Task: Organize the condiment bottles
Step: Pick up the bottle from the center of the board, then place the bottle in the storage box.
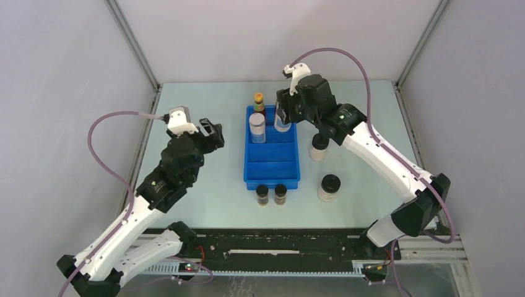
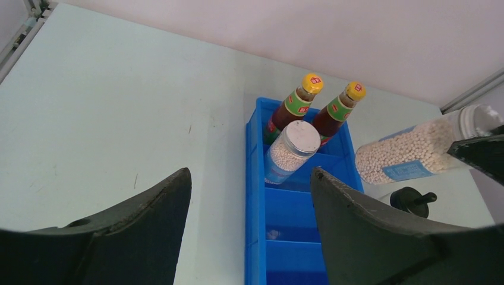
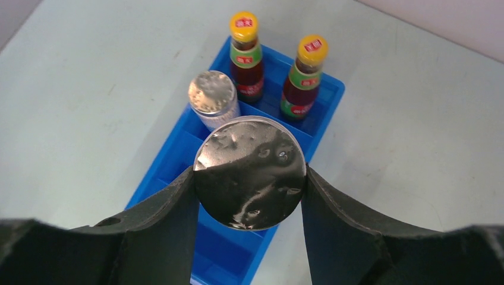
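Two red sauce bottles [image 3: 245, 56] [image 3: 306, 74] with yellow caps stand in the back compartment of the blue tray [image 1: 272, 176]. One grey-lidded blue-labelled jar [image 1: 257, 127] stands in the second compartment, left side. My right gripper [image 1: 283, 117] is shut on the other grey-lidded jar [image 3: 249, 172] and holds it above the tray, right of the first jar; it looks tilted in the left wrist view [image 2: 410, 151]. Two pale black-lidded jars [image 1: 319, 147] [image 1: 329, 187] stand right of the tray. Two tiny dark jars [image 1: 262, 194] [image 1: 280, 194] stand at its front. My left gripper [image 1: 212, 135] is open and empty, left of the tray.
The tray's two front compartments [image 2: 297, 237] hold nothing. Grey walls enclose the table on the left, back and right. The arm bases and a black rail [image 1: 272, 250] run along the near edge.
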Motion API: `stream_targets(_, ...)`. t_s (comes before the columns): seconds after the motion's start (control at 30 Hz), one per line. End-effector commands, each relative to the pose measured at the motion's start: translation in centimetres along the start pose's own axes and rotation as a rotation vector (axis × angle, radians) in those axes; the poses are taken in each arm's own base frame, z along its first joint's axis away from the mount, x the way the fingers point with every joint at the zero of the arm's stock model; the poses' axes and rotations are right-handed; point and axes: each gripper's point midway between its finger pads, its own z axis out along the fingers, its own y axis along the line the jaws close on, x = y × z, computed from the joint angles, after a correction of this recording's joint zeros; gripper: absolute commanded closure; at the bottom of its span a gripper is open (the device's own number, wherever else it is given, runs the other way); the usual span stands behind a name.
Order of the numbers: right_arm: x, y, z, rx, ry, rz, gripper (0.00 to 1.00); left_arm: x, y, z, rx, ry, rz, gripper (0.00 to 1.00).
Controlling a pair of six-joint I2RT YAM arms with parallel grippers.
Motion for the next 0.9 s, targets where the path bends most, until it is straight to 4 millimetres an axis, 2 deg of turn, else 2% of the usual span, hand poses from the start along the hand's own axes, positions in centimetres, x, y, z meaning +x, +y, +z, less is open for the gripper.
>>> stream_targets(0.0, -2.2, -1.4, -0.1, 0.027, -0.090, 0.050, 1.00, -3.1, -1.9, -0.4, 0.054, -0.048, -0.060, 0.23)
stream_targets(0.27, -0.3, -3.0, 3.1, 0.044, -0.040, 0.068, 1.00, -2.5, -2.2, 0.0, 0.059, -0.029, -0.050, 0.23)
stream_targets(0.67, 2.2, -3.0, 7.2, 0.049, 0.038, 0.053, 1.00, -1.7, -2.6, 0.7, 0.064, -0.008, -0.037, 0.23)
stream_targets(0.87, 2.9, -3.2, 8.4, 0.048, 0.053, 0.051, 1.00, -1.5, -2.5, 0.8, 0.063, -0.007, -0.034, 0.23)
